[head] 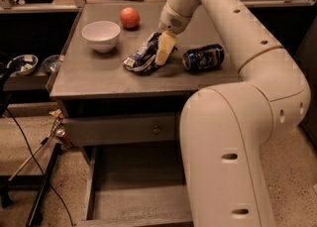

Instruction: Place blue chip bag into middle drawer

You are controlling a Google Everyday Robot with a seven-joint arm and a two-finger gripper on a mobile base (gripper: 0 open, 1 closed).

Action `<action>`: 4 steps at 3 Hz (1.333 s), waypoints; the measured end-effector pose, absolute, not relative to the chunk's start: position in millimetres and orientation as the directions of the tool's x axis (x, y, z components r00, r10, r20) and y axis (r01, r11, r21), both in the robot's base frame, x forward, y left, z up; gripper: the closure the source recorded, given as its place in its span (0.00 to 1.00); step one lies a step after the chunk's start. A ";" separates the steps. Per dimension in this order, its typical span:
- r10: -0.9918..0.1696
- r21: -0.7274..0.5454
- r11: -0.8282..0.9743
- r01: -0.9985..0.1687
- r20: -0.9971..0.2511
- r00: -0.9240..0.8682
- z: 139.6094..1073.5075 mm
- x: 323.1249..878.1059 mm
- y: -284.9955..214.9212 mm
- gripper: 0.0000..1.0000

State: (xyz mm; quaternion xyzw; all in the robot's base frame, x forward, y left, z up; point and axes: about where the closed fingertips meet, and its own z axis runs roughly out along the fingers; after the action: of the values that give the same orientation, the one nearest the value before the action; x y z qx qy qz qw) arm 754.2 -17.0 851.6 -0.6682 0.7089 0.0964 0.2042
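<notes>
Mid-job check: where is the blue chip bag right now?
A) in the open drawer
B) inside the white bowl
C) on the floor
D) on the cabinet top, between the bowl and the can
D: the blue chip bag lies on the cabinet top between the white bowl and the tipped can, with the gripper down at it.
</notes>
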 end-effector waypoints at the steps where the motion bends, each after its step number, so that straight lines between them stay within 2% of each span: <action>1: -0.907 -0.136 0.089 -0.987 -0.420 -0.024 851.1 754.7 -16.7 0.18; 2: -0.907 -0.136 0.089 -0.987 -0.420 -0.024 851.1 754.8 -16.7 0.49; 3: -0.907 -0.136 0.089 -0.987 -0.420 -0.024 851.1 754.8 -16.7 0.72; 4: -0.907 -0.136 0.089 -0.987 -0.420 -0.024 851.1 754.8 -16.7 0.99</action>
State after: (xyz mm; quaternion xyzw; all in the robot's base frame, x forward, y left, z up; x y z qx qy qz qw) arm 754.8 -16.7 851.1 -0.6680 0.7089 0.0970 0.2045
